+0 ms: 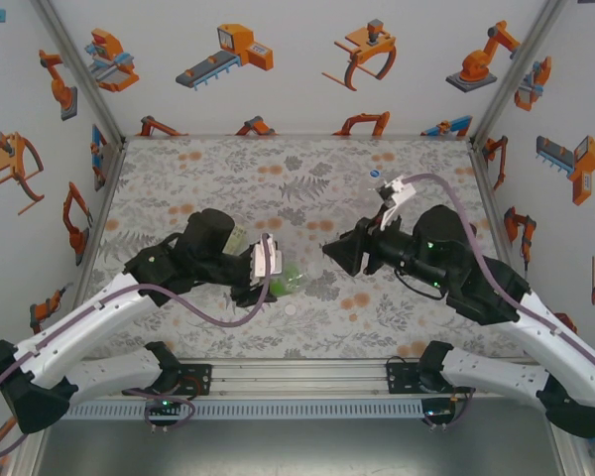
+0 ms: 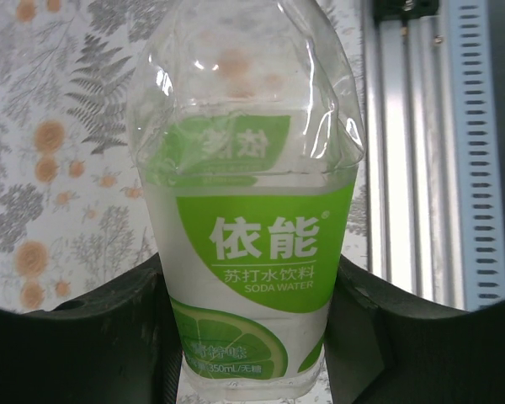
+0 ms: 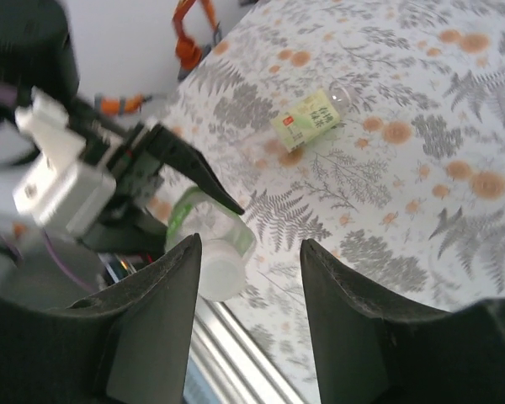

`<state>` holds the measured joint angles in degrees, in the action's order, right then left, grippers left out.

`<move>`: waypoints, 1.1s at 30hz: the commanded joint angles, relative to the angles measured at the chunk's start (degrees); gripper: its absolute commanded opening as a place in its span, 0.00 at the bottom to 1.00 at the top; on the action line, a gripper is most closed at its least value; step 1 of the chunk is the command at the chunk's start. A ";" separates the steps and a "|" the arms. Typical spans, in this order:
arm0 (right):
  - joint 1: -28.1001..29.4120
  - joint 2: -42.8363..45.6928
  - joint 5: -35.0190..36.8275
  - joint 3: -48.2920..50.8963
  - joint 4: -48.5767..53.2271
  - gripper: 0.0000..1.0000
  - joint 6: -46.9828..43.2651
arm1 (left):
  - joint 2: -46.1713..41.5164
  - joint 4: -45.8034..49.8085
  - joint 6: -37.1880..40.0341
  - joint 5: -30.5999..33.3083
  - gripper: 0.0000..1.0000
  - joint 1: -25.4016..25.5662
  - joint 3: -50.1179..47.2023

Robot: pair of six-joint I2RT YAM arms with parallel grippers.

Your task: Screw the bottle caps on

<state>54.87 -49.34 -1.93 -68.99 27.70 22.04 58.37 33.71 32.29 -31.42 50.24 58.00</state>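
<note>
Left fingers point(image 2: 109, 337) clamp the green-labelled bottle point(image 2: 252, 252); right fingers point(image 3: 160, 320), parted and empty, hover just right of it. A pale-labelled bottle point(image 3: 307, 119) lies on the counter point(image 3: 421, 210) beyond.

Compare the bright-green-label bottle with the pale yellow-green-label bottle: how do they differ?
The bright-green-label bottle is clamped in the left end effector; the pale yellow-green-label bottle lies free on its side on the table. The held bottle's label is vivid green, the lying bottle's pale yellow-green. Both are clear plastic bottles.
</note>
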 commanded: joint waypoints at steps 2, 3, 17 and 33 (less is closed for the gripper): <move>-0.13 -0.21 -17.63 0.24 0.46 0.49 -25.02 | -0.09 4.69 2.08 -9.80 0.00 0.21 2.66; -0.12 -0.23 -20.10 0.26 1.08 0.49 -28.48 | -0.35 4.82 2.16 -10.71 0.00 0.27 2.53; -0.11 -2.48 -37.52 2.71 -0.10 0.52 -43.66 | -0.19 7.68 2.34 -14.27 0.00 0.30 2.64; -0.03 -3.21 -39.03 3.82 -2.00 0.35 -42.48 | 0.06 7.42 2.52 -14.13 0.00 0.30 2.65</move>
<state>54.87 -52.51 -38.83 -65.60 28.73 -20.21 58.48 40.75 33.34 -43.59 50.24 59.05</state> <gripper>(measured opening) 0.368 0.533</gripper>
